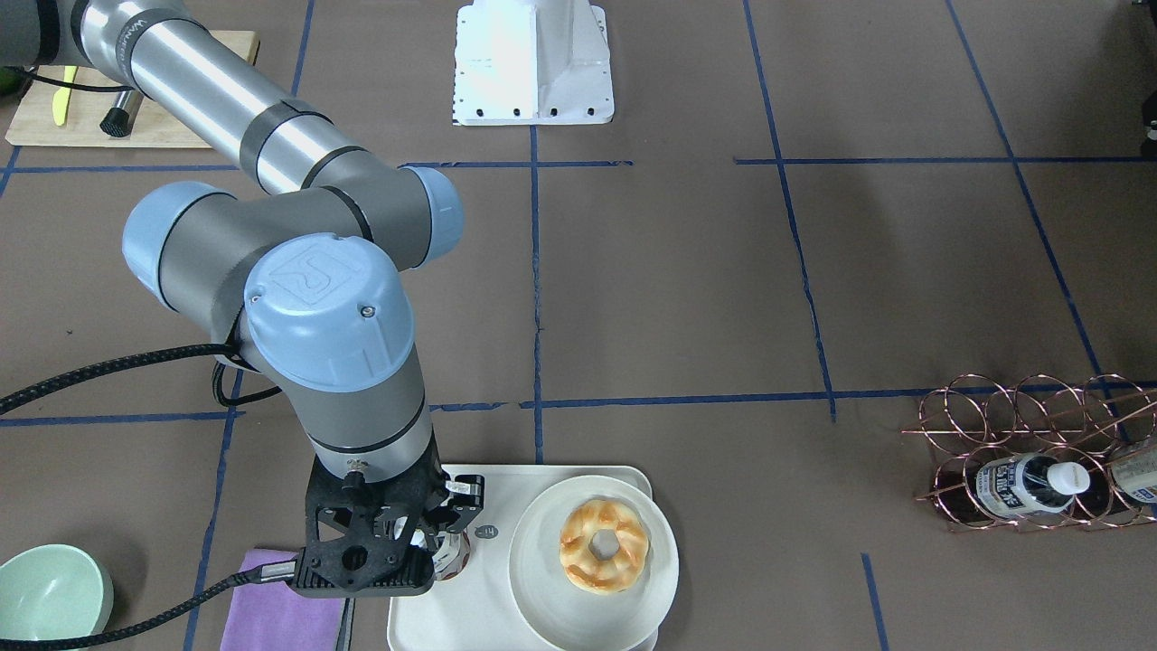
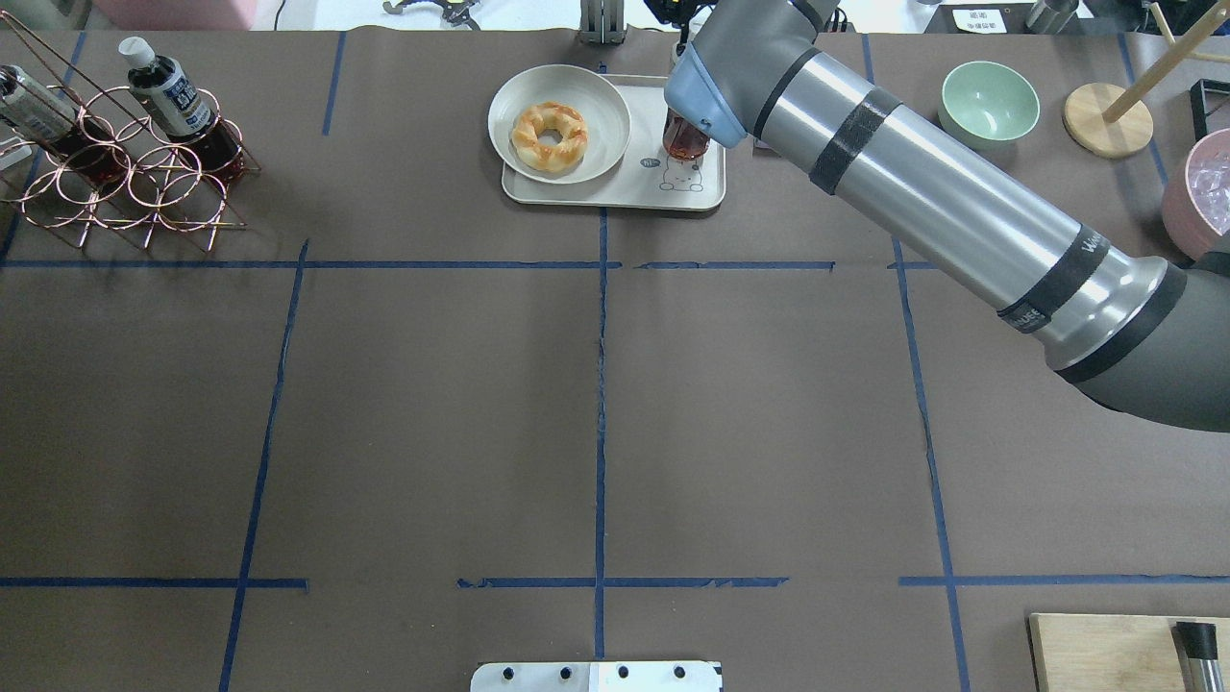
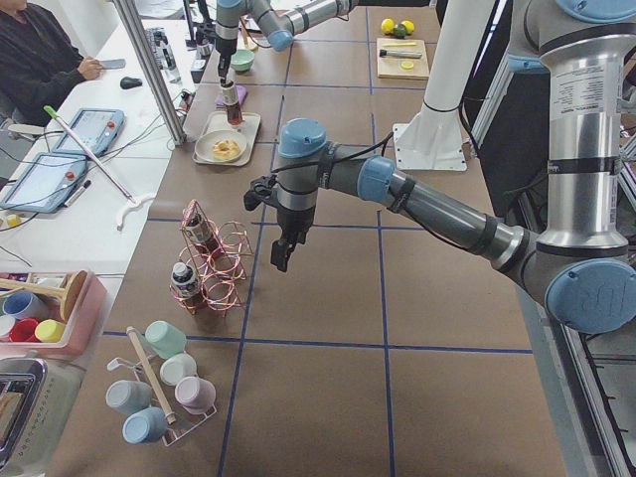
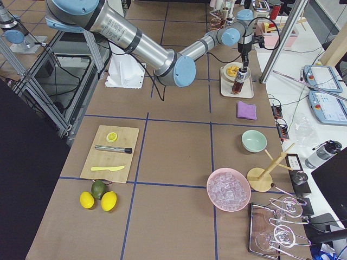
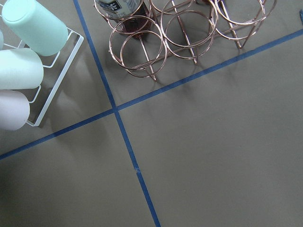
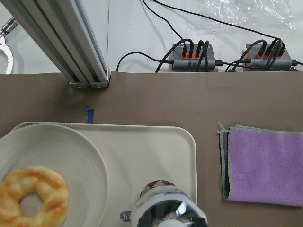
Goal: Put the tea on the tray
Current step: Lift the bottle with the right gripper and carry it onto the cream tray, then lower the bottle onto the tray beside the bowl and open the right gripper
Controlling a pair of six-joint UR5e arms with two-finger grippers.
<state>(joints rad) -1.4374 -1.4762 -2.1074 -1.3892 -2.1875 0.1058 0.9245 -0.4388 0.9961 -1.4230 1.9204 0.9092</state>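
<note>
Right claw (image 1: 443, 541) low over table (image 2: 596, 404), jaws straddling top of tea; clamped or slack, cannot tell. Left claw (image 3: 282, 253) well apart, hanging beside copper wire rack (image 3: 224, 273); wide open. Tray (image 2: 625, 188) directly beneath right claw. Plate (image 2: 601, 106) on tray, just beside claw, robot's left. Purple cloth (image 6: 265, 165) on table, claw's other side. Tea (image 2: 685, 141) upright under claw, over tray's bear end; contact with tray unclear.
</note>
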